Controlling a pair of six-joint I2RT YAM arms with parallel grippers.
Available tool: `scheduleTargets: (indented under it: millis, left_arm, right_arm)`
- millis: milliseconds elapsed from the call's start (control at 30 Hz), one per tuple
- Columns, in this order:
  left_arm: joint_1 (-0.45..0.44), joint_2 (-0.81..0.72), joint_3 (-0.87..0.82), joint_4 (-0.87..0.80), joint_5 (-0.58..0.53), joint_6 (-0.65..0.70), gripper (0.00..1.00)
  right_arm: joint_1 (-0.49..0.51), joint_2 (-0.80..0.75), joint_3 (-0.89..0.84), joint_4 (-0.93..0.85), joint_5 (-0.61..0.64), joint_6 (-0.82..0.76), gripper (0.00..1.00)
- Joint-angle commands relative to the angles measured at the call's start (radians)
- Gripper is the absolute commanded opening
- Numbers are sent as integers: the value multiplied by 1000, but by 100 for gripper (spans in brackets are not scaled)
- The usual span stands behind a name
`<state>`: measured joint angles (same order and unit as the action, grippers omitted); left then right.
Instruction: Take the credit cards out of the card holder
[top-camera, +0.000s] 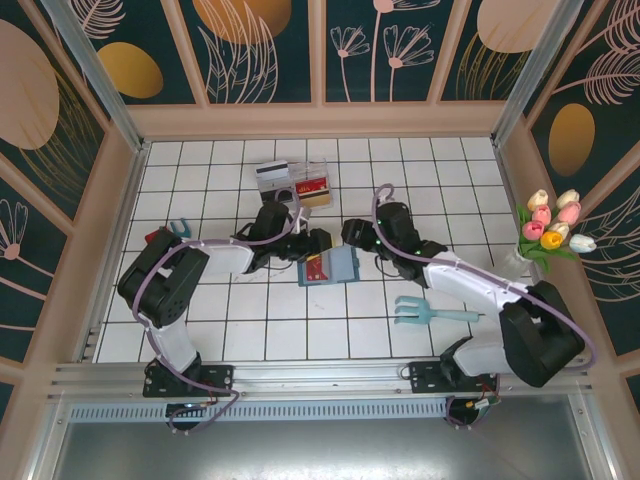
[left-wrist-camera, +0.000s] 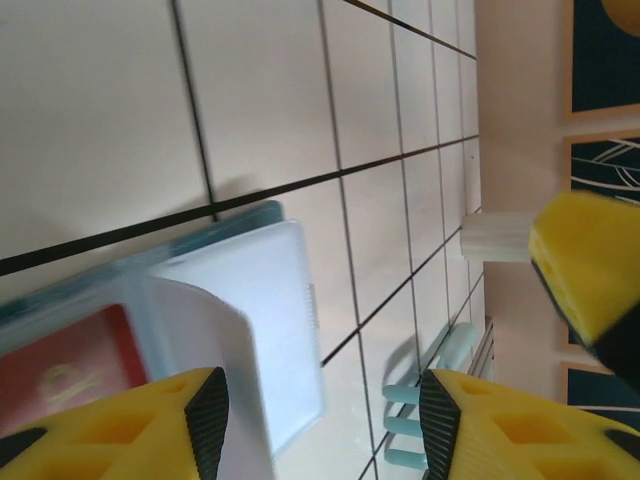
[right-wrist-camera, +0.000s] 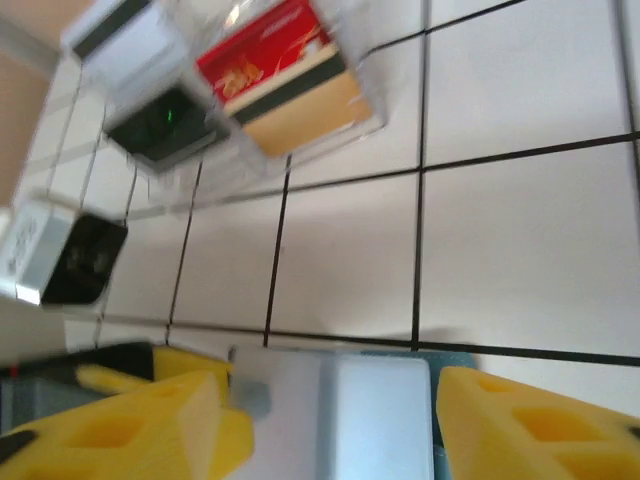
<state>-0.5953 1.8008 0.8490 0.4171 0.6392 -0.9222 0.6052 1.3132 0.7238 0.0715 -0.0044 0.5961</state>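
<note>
The teal-blue card holder (top-camera: 340, 267) lies open on the white tiles at the table's middle, with a red credit card (top-camera: 316, 268) in its left panel. My left gripper (top-camera: 310, 250) hovers over the holder's far left edge and my right gripper (top-camera: 350, 240) over its far right. In the left wrist view the open left gripper (left-wrist-camera: 320, 420) hangs low over the holder (left-wrist-camera: 270, 300), beside the red card (left-wrist-camera: 60, 365). The right gripper (right-wrist-camera: 330, 420) is open, its fingers well above the far edge of the holder's pale panel (right-wrist-camera: 375, 400).
A clear tray (top-camera: 298, 186) behind the holder contains a red and brownish-gold card (right-wrist-camera: 285, 75), a dark card (right-wrist-camera: 160, 125) and a white-grey striped card (right-wrist-camera: 120, 35). A light teal fork toy (top-camera: 425, 312) lies near the right arm. Flowers (top-camera: 550, 230) stand at the right wall.
</note>
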Motion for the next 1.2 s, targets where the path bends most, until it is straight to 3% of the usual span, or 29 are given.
scheduleTargets:
  millis: [0, 233, 533, 700, 867, 1167]
  left_arm:
    - [-42, 35, 52, -16, -24, -7, 54]
    - [-102, 110, 180, -158, -119, 24, 56]
    - [-113, 132, 212, -213, -145, 28, 57]
    - [-113, 58, 222, -267, -202, 54, 58]
    - [-110, 1, 208, -348, -288, 94, 44]
    - [-41, -170, 56, -365, -416, 56, 38]
  right_arm:
    - [-33, -58, -12, -45, 33, 35, 77]
    - [-94, -127, -53, -40, -38, 50, 93]
    - [-100, -176, -82, -47, -35, 39, 98]
    - [-100, -177, -68, -53, -73, 30, 96]
    - [-98, -186, -60, -49, -131, 40, 92]
    - [-11, -99, -4, -61, -193, 52, 76]
